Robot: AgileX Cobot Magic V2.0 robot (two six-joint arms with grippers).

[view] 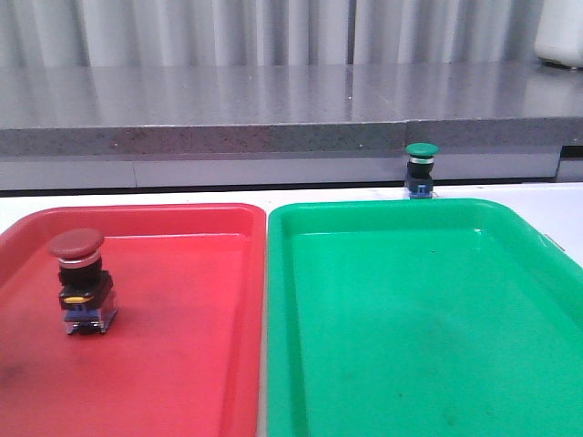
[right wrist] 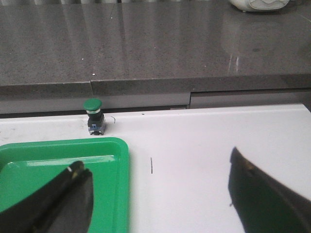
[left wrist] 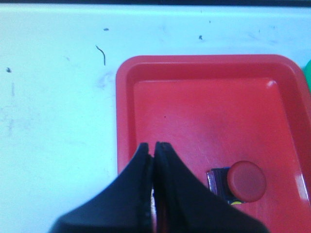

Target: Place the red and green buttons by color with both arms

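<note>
The red button (view: 80, 278) stands upright inside the red tray (view: 182, 364), near its left side. It also shows in the left wrist view (left wrist: 245, 182). My left gripper (left wrist: 154, 146) is shut and empty, above the red tray (left wrist: 204, 107), apart from the button. The green button (view: 421, 169) stands on the white table behind the green tray (view: 419, 346). In the right wrist view the green button (right wrist: 94, 116) is far ahead, beyond the green tray (right wrist: 63, 160). My right gripper (right wrist: 155, 162) is wide open and empty, over the tray's corner and the table.
A grey stone ledge (view: 273, 100) runs along the back, close behind the green button. A white object (view: 560, 36) sits on it at the far right. White table (right wrist: 209, 141) lies to the right of the green tray.
</note>
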